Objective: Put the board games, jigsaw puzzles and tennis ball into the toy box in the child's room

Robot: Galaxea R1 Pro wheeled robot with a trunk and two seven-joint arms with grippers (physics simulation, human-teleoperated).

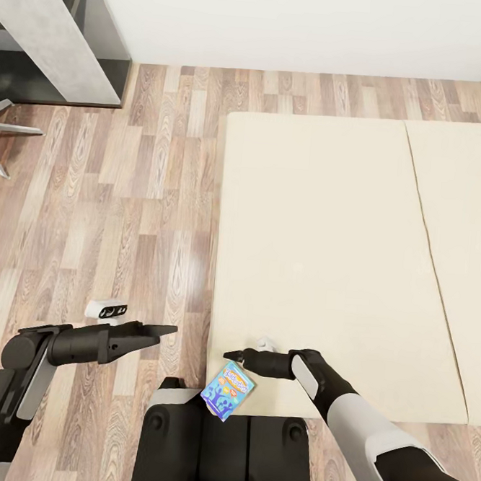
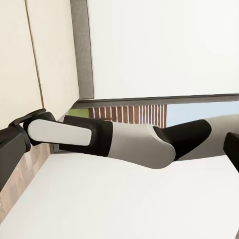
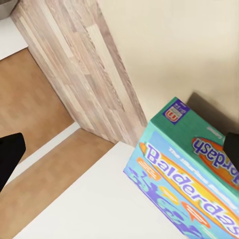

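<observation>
Wood floor surrounds the bed (image 1: 325, 262). Right gripper (image 1: 230, 355) reaches inward, bent at the elbow, fingers open; blue game (image 1: 228, 391) lies just below it at the mattress edge. Left gripper (image 1: 168, 329) points right, fingers apart.

Head view high, looking steeply down, wrist views close, all sharing the bed (image 1: 325, 262) edge

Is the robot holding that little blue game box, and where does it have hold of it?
No: the right gripper is open near the top edge of the small blue board game, which rests tilted below it on the edge of the bed. The left gripper holds nothing.
</observation>
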